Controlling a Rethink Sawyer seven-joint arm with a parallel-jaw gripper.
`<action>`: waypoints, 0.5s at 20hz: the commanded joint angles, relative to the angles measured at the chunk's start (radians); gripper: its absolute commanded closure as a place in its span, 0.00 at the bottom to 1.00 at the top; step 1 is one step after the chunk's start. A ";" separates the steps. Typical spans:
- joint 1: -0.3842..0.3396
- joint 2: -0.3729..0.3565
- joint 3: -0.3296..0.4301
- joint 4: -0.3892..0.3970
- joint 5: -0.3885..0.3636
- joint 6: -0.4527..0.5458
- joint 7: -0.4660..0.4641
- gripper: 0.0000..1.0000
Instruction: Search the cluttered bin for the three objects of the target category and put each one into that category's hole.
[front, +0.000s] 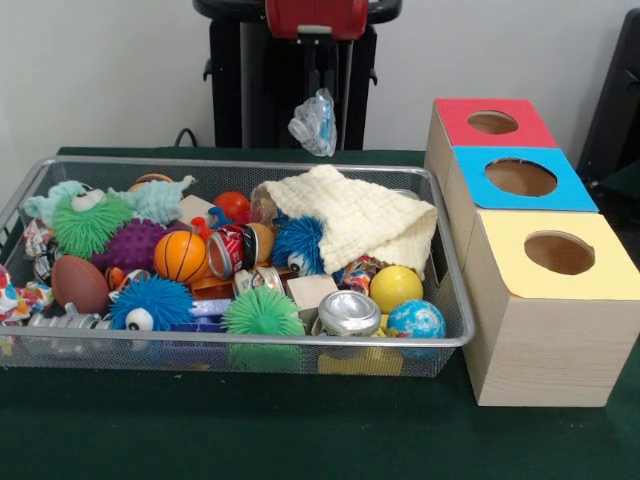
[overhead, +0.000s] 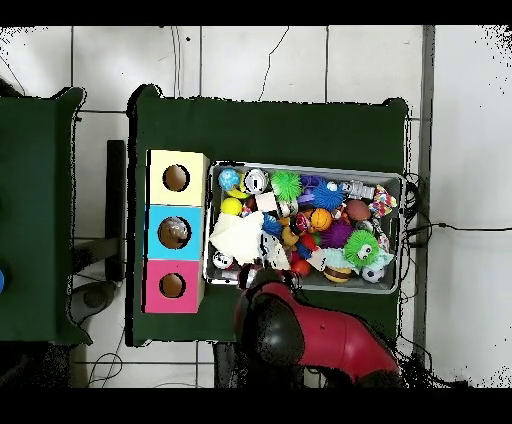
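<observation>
Now a crushed clear plastic bottle hangs beneath the gripper (front: 317, 95), above the far rim of the bin (front: 240, 341).
Showing blue and white through its wrinkled plastic, the bottle dangles clear of the toys; the gripper appears closed on its top, though its tips are hard to make out. On the green counter (front: 300, 430), the red box (front: 490, 123), blue box (front: 520, 178) and yellow box (front: 555, 253) stand just beside the bin.

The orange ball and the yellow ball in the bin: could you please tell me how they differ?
The orange ball has black basketball lines; the yellow ball is plain. In the front view, the orange ball sits left of the cream cloth, the yellow ball below its right end. Both are round, similar in size, and lie in the bin.
</observation>
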 joint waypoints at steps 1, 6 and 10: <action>0.058 -0.041 -0.052 0.035 0.100 0.025 0.260 1.00; 0.122 -0.048 -0.092 0.029 0.147 0.041 0.266 1.00; 0.165 -0.051 -0.117 0.027 0.182 0.049 0.268 1.00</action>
